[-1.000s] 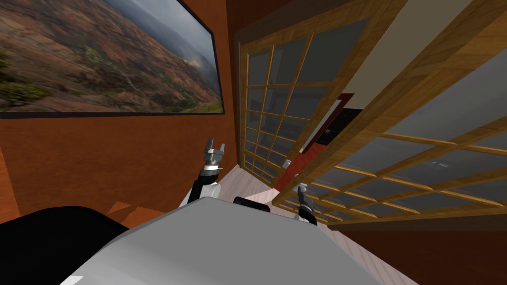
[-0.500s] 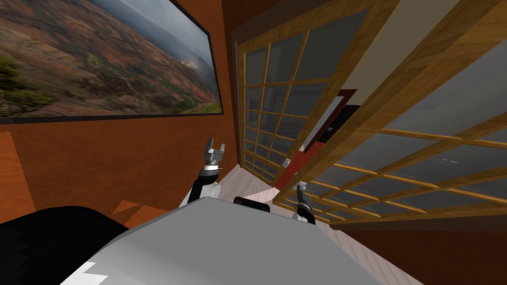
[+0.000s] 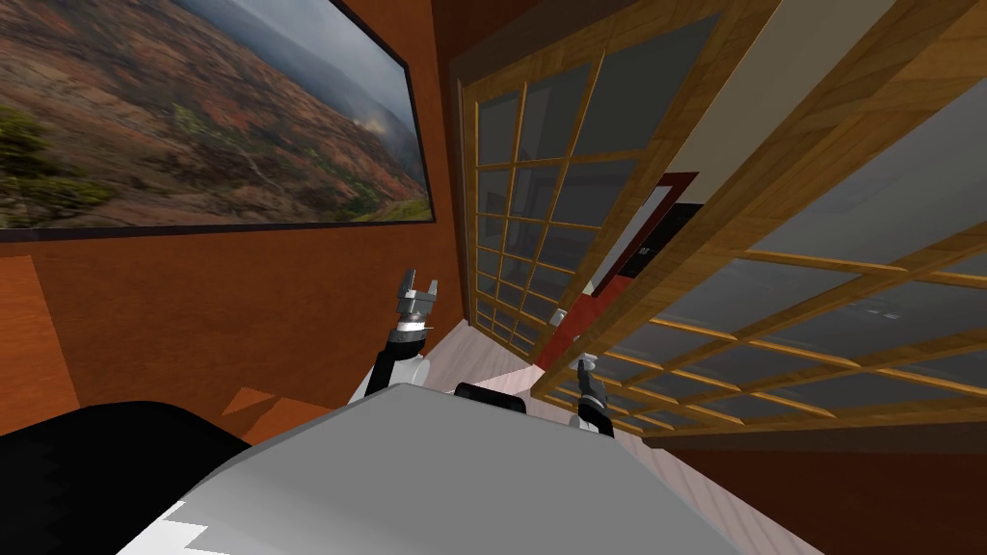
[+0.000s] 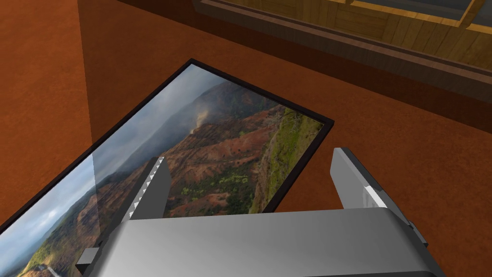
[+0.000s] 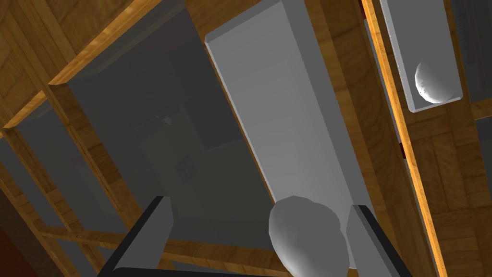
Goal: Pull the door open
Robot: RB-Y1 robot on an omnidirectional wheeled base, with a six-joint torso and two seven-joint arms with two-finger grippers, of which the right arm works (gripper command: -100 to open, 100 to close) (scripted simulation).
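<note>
Dim, warm-toned simulator renders, the head view bent by a very wide lens.
Soft, even light is falling across the orange-brown wall, leaving brighter orange patches low on it, while the wooden-framed glass door is splaying toward the corner. A straight shade edge is crossing the black-framed landscape picture. The door's grey panes are carrying faint reflections, and the round grey knob is shading gently.

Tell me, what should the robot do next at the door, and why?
Probably shut the fingers of the right gripper on the grey knob: it sits between them, nearer one, and they stand open, so pulling the door now could slip.
</note>
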